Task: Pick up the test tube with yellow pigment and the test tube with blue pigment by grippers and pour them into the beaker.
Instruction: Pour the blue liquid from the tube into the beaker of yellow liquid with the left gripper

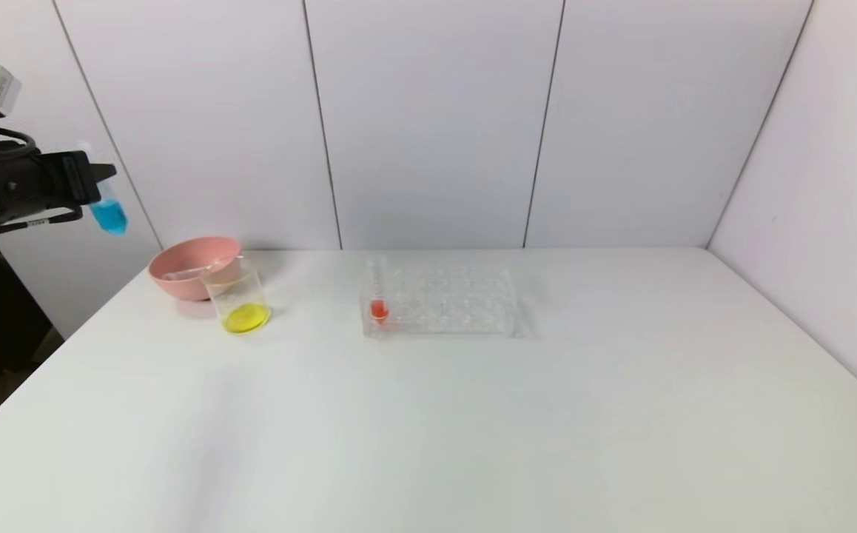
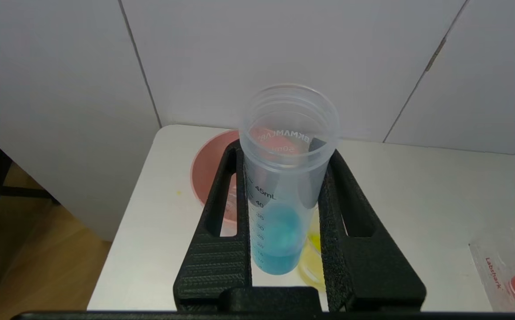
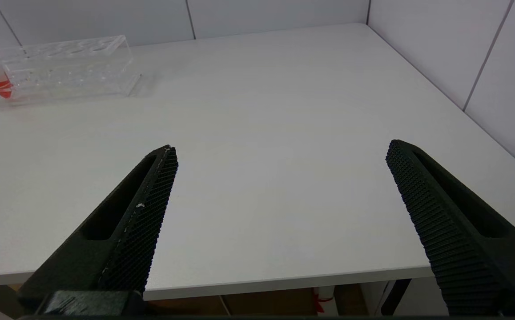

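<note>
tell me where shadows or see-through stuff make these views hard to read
Head view: the rack and beaker are faint against the white table, with soft shadows. Left wrist view: the blue tube blocks the beaker. Right wrist view: evenly lit.

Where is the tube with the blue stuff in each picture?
Head view: the test tube with blue pigment is at the far left, held up in the air by the left gripper, above and left of the pink bowl.
Left wrist view: it fills the middle, clamped between the black fingers.
Right wrist view: not in it.
Shared landmark: the clear tube rack with the red-orange tube shows in all three.
</note>
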